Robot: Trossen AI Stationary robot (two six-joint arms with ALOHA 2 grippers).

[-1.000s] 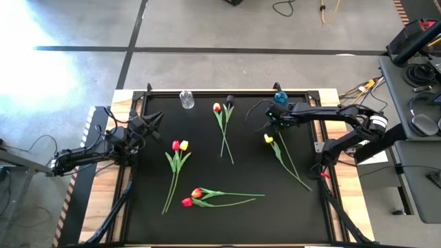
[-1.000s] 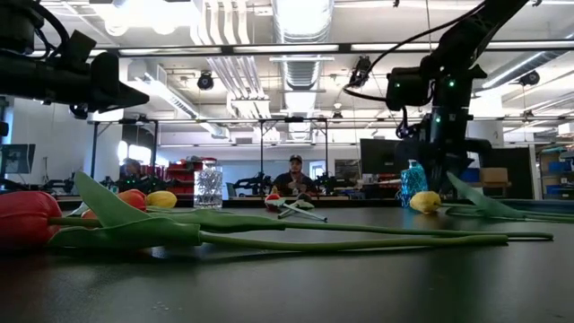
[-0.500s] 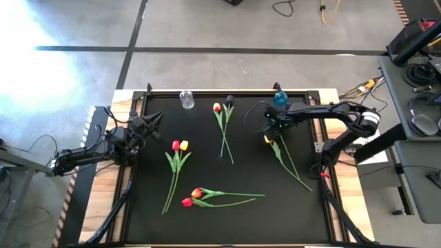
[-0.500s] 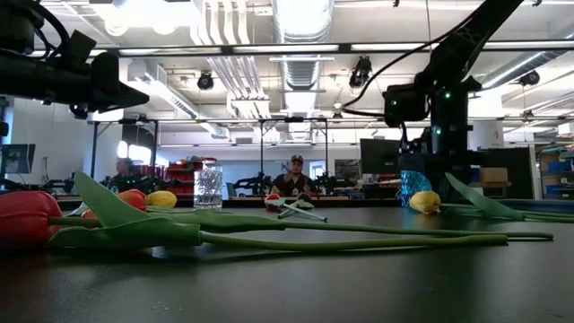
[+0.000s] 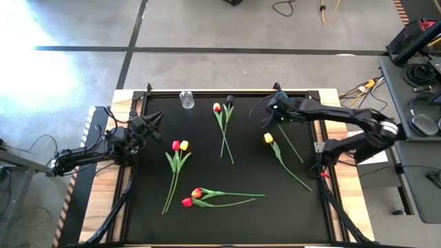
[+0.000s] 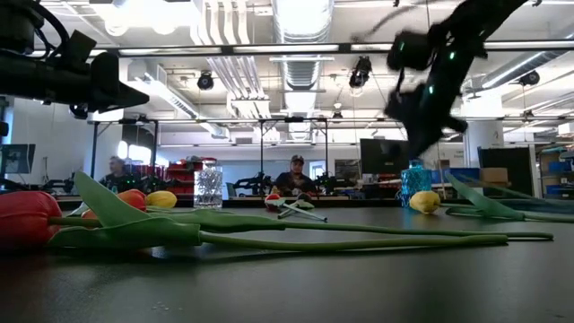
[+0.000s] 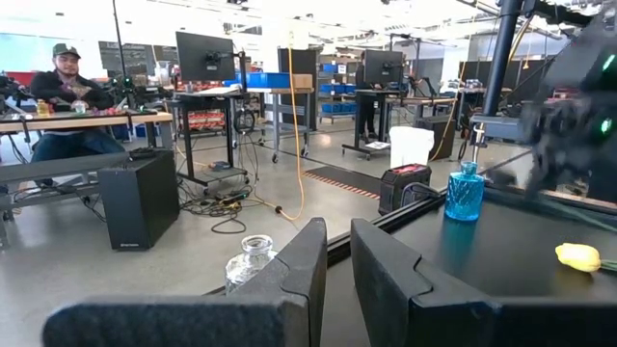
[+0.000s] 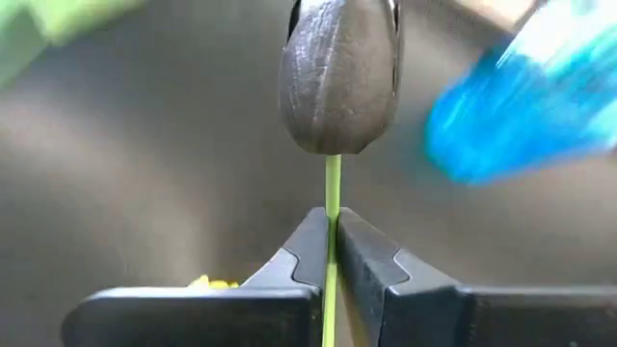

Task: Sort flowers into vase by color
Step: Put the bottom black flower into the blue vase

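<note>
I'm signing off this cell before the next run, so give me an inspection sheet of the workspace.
Surface: black table mat, wooden edges.
Job's things: dark tulip held near the blue vase; clear vase at the far edge; yellow tulip lying by the right arm; three flower pairs lying loose on the mat.
Clutter: nothing seen.
Grippers: right gripper has its jaws shut on the dark tulip's stem; left gripper waits at the left edge.
Cables: loose on the floor and on the right bench.
Surroundings: seated person at a desk beyond.

Black table (image 5: 151, 213) with tulips (image 5: 178, 160), two vases (image 5: 187, 100).
</note>
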